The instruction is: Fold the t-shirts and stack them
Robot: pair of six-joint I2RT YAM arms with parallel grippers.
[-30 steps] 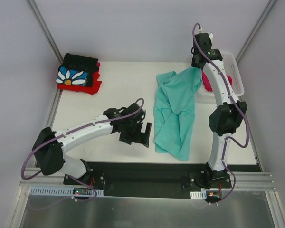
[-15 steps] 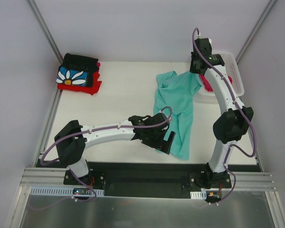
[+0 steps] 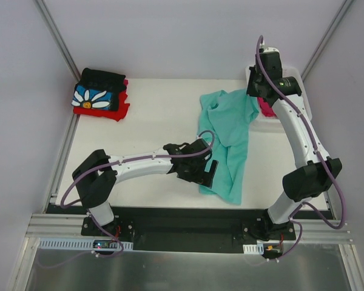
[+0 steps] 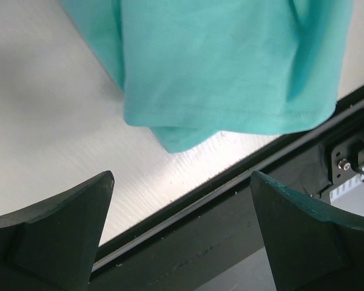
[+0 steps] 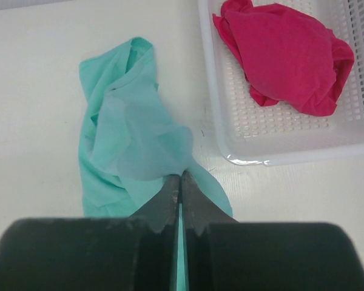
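Swinging your left hand (image 3: 207, 174) across table (image 3: 151, 121) to mint-teal t-shirt (image 3: 227, 139), near hem; jaws wide, nothing held yet. Right hand (image 5: 181, 177) stays pinched shut on shirt's far edge beside basket (image 5: 273, 156). Next, likely: grab hem corner, spread flat for folding.

- Mint-teal t-shirt (image 3: 227, 142), centre right of the top view: plain, no print.
- Magenta-pink t-shirt (image 5: 285, 54), upper right of the right wrist view: plain.
- Basket (image 5: 273, 145): white plastic, fine lattice of holes.
- Black t-shirt (image 3: 98, 94), upper left of the top view: white daisy, yellow centre, blue panel.
- Red t-shirt (image 3: 118, 114): plain.
- Table (image 3: 151, 121): white.
- Arms (image 3: 139, 162): white links, black joints, purple cables.
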